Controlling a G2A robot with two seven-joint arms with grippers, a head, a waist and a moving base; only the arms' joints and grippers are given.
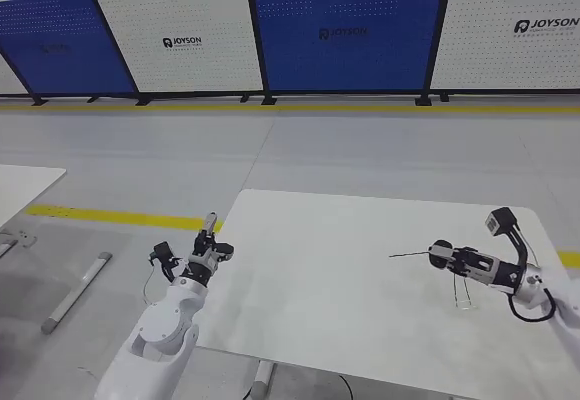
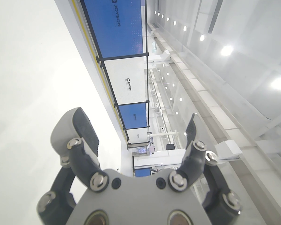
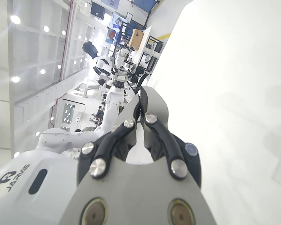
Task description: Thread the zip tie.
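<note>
So the right gripper (image 1: pixel 434 252) is hanging over the right part of the counter (image 1: pixel 320 290), pointing in toward the middle. Its fingers (image 3: pixel 154 101) are pressing tight together, and they're pinching one end of the zip tie (image 1: pixel 410 254). The tie is a thin dark strip, and it's sticking out of the fingertips more or less level, aiming at the counter's centre. It's sitting up in the air, not touching the surface. In the right wrist view the tie itself is too thin to pick out between the pads. All I'm seeing there is the two fingers meeting with no gap.

The left gripper (image 1: pixel 210 232) is sitting way over at the left edge of the counter, well apart from the tie, pointing away from the robot toward the far wall. Its fingers (image 2: pixel 84 127) are spreading wide with nothing between them, and in its own wrist view the white counter is lying off to one side.

There's also a small clear thing (image 1: pixel 463 293) resting on the counter just beside the right arm, on the robot's side of it. Can't really tell what it is.
</note>
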